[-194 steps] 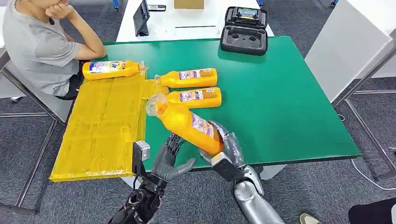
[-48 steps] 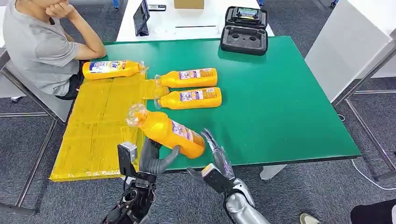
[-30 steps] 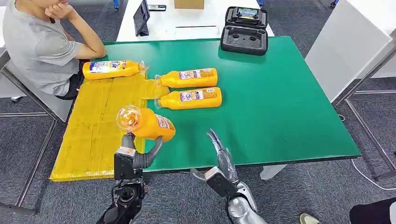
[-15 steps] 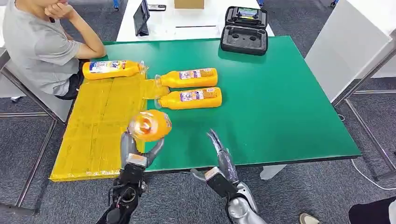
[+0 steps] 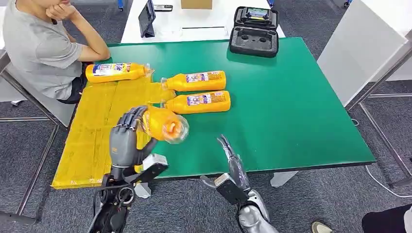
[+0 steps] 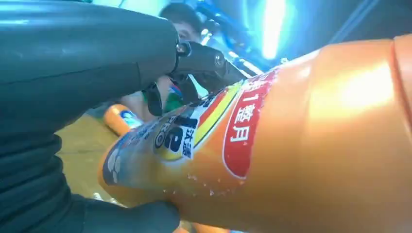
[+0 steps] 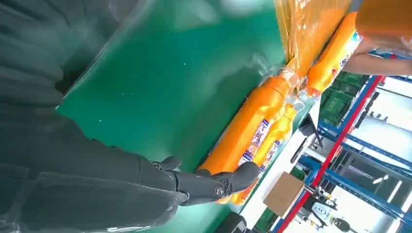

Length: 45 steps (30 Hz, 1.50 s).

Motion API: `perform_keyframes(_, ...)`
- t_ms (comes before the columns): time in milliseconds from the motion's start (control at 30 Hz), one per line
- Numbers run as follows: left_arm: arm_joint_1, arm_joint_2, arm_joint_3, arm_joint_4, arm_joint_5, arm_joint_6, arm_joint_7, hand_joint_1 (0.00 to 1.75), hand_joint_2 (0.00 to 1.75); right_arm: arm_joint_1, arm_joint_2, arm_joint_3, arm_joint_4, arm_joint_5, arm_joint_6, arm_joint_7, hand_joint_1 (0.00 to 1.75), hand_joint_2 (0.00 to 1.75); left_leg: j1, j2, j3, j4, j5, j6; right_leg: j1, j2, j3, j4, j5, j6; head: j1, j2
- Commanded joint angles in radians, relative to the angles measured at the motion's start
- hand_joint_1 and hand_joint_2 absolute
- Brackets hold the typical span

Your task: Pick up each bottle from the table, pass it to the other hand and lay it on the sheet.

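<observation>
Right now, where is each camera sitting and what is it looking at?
Head view: high on the robot, looking down at the green table; both arms show, left robot hand gripping a bottle.
Left wrist view: behind that hand, close on the bottle.
Right wrist view: behind the open right robot hand, across the table.
Shared: bottle and yellow sheet.

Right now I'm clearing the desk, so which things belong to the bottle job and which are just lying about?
Job:
held bottle in the left hand
two bottles on the green table
bottle on the sheet
yellow sheet
right hand

Lying about:
black case
tablet
box
</observation>
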Motion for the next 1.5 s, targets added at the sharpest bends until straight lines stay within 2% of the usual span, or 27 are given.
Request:
perform_keyframes(33,-0.027,0.050,-0.002,0.008,-0.106,0.020,0.136,1.75,1.75,-0.006,-0.002,-0.032,0.009,0.001,0.005,0.001,0.00,1.75,-0.001,0.000,0.009,-0.003,-0.002,-0.001,0.000,-0.002,0.008,-0.002,-0.002,0.000,0.000,0.000)
perform_keyframes(167,-0.027,0.050,-0.002,0.008,-0.106,0.020,0.136,1.75,1.75,-0.006,-0.002,-0.032,0.009,0.001,0.005,0.001,0.00,1.75,0.000,0.000,0.003,-0.001,-0.001,0.000,0.000,0.000,0.003,-0.001,-0.001,0.000,0.000,0.000)
perform_keyframes(233,-0.033,0.075,-0.035,-0.007,-0.155,0.020,0.204,1.75,1.75,-0.006,-0.001,-0.034,0.011,0.002,0.006,0.001,0.00,1.75,0.000,0.000,0.006,-0.002,-0.002,-0.001,0.000,-0.001,0.006,-0.001,-0.002,0.000,0.000,0.000)
perform_keyframes(300,-0.048,0.124,-0.092,-0.010,-0.234,0.020,0.324,1.75,1.75,-0.007,0.002,-0.037,0.018,0.002,0.007,0.000,0.00,1.75,0.000,-0.001,0.002,-0.001,-0.001,0.000,0.000,-0.001,0.002,0.000,-0.001,0.000,0.000,0.000)
perform_keyframes(333,-0.059,0.154,-0.135,0.003,-0.249,0.020,0.389,1.75,1.75,-0.008,0.003,-0.039,0.023,0.002,0.007,-0.002,0.00,1.75,0.000,-0.001,0.005,-0.001,-0.001,-0.001,0.000,-0.002,0.005,-0.001,-0.002,-0.001,0.000,0.000)
perform_keyframes(433,-0.079,0.201,-0.192,0.043,-0.308,0.020,0.498,1.75,1.75,-0.005,0.002,-0.043,0.025,0.004,0.005,-0.006,0.00,1.75,0.000,-0.001,0.004,-0.002,-0.001,-0.001,0.000,-0.002,0.004,-0.001,-0.001,-0.001,0.000,0.000)
perform_keyframes(533,-0.153,0.323,-0.377,0.161,-0.308,0.020,0.724,1.75,1.75,-0.007,0.006,-0.048,0.027,0.003,0.008,-0.009,0.00,1.75,0.000,-0.002,0.005,-0.002,0.000,-0.001,0.000,-0.003,0.006,-0.002,-0.001,-0.001,0.000,0.000)
perform_keyframes(667,-0.214,0.394,-0.499,0.238,-0.308,-0.033,0.868,1.75,1.75,-0.014,0.014,-0.054,0.047,-0.001,0.013,-0.010,0.00,1.75,0.000,-0.003,0.007,-0.003,0.000,-0.001,0.000,-0.004,0.007,-0.002,-0.001,-0.001,0.000,0.000)
perform_keyframes(767,-0.244,0.436,-0.570,0.262,-0.308,-0.075,0.927,1.75,1.75,-0.014,0.013,-0.054,0.061,-0.008,0.011,-0.021,0.00,1.75,0.000,-0.002,0.003,-0.002,0.000,-0.001,0.000,-0.003,0.003,-0.001,-0.001,0.000,0.000,0.000)
perform_keyframes(900,-0.282,0.462,-0.646,0.286,-0.308,-0.123,0.984,1.75,1.75,-0.023,0.013,-0.045,0.066,-0.025,0.012,-0.021,0.00,1.75,0.000,0.000,0.006,-0.002,-0.001,-0.001,0.000,-0.002,0.005,-0.001,-0.001,0.000,0.000,0.000)
perform_keyframes(1000,-0.289,0.468,-0.653,0.288,-0.308,-0.129,0.989,1.75,1.75,-0.024,0.014,-0.045,0.067,-0.027,0.013,-0.021,0.00,1.75,0.000,-0.001,0.002,-0.001,0.000,-0.001,0.000,-0.002,0.002,0.000,-0.001,0.000,0.000,0.000)
perform_keyframes(1300,-0.294,0.468,-0.658,0.291,-0.308,-0.140,0.993,1.75,1.75,-0.026,0.016,-0.044,0.070,-0.028,0.013,-0.021,0.00,1.75,0.000,0.000,0.005,-0.001,-0.001,-0.001,0.000,-0.001,0.005,-0.001,-0.001,0.000,0.000,0.000)
perform_keyframes(1433,-0.319,0.492,-0.699,0.297,-0.308,-0.186,1.008,1.75,1.75,-0.037,0.019,-0.037,0.076,-0.035,0.016,-0.021,0.00,1.75,0.000,0.000,0.003,-0.001,-0.001,-0.001,0.000,-0.001,0.003,0.000,-0.001,0.000,0.000,0.000)
perform_keyframes(1500,-0.354,0.518,-0.760,0.307,-0.308,-0.221,1.038,1.75,1.75,-0.044,0.019,-0.031,0.078,-0.046,0.014,-0.021,0.00,1.75,0.000,0.000,0.003,0.000,-0.001,-0.001,0.000,-0.001,0.003,0.000,-0.001,0.000,0.000,0.000)
